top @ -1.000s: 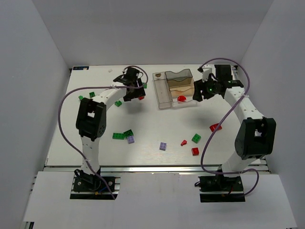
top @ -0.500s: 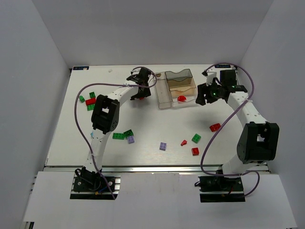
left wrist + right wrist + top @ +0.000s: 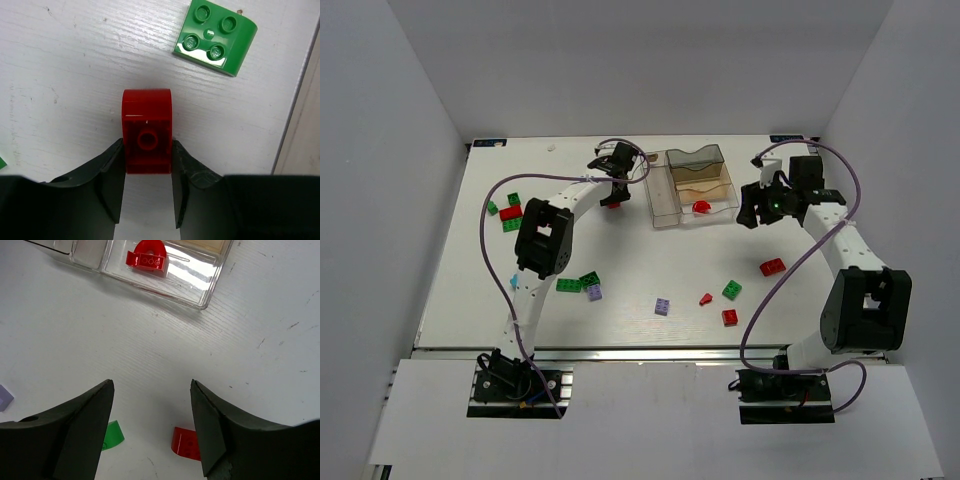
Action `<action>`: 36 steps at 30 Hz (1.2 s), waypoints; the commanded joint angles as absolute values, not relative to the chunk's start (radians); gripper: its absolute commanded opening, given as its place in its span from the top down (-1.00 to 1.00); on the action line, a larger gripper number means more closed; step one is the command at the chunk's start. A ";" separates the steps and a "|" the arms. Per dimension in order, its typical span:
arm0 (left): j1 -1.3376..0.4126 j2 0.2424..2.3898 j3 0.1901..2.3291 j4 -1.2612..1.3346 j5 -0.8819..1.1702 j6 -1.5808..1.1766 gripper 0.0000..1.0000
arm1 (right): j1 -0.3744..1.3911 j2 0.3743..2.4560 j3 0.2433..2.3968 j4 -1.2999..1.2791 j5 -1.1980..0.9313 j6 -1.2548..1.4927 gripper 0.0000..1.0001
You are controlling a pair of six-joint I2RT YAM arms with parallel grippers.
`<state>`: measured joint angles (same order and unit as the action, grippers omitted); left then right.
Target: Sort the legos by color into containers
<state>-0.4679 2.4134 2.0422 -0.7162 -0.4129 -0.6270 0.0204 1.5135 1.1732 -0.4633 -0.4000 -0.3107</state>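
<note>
Top external: outstretched left gripper [image 3: 616, 188] clamps a red brick [image 3: 146, 131], now nearer the bins [image 3: 660, 192]; right gripper [image 3: 151, 385] gapes, drawn back.

You've got a left arm [image 3: 542, 235] and a right arm [image 3: 865, 305], both with white links and chunky black joint housings. A purple cable [image 3: 485, 230] loops loosely along each arm. The black bases [image 3: 510, 378] sit on metal plates. The fingers [image 3: 107, 180] are matte black, smooth, with curved inner faces.

Lilac brick [image 3: 4, 397] half beyond left edge
</note>
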 commanded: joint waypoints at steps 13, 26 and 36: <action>-0.514 1.787 1.348 0.067 0.300 -0.348 1.00 | 0.012 1.350 1.091 -0.532 -0.669 -0.550 0.31; -0.644 2.112 1.780 0.011 0.465 -0.158 1.00 | -0.031 1.318 1.077 -0.600 -0.689 -0.623 0.59; -0.675 2.309 1.970 -0.064 0.321 -0.095 0.74 | -0.052 1.240 1.008 -0.577 -0.666 -0.597 -0.02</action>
